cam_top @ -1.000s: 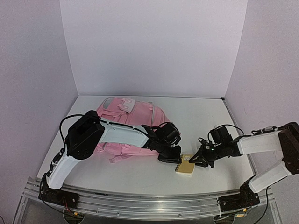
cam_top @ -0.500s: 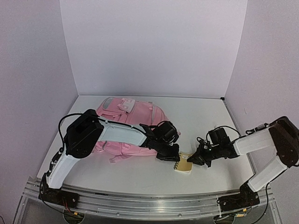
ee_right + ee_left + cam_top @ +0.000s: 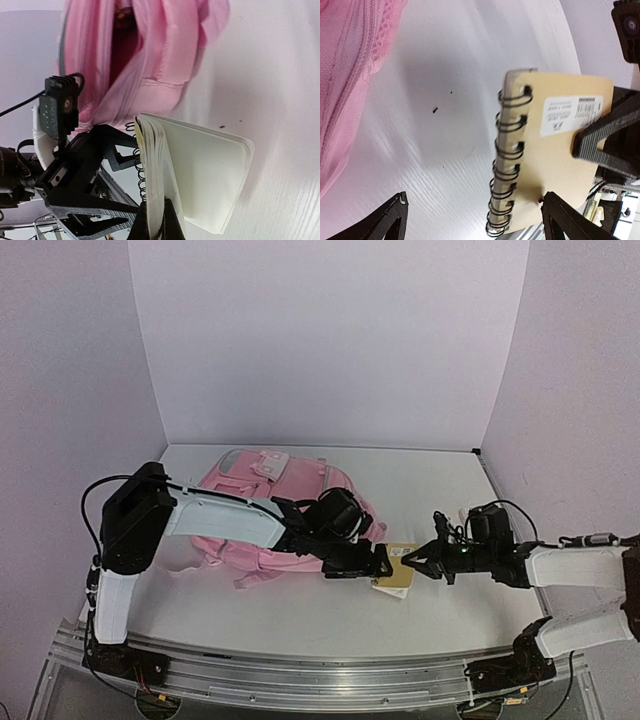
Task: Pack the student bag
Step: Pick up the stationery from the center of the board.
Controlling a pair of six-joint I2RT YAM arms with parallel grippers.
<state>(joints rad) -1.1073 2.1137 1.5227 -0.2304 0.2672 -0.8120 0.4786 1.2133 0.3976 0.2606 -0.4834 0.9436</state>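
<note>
Now | left gripper (image 3: 475, 199) spread | right gripper (image 3: 155, 220) pinching notebook (image 3: 210, 170) edge | student bag (image 3: 300, 480) near

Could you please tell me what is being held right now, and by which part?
The right gripper pinches the spiral notebook by the edge opposite its binding; the left gripper is open.

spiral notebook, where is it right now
In the top view the spiral notebook is front-centre, just right of the student bag, pinched at its edge by the right gripper, with the open left gripper at its spiral side.
</note>
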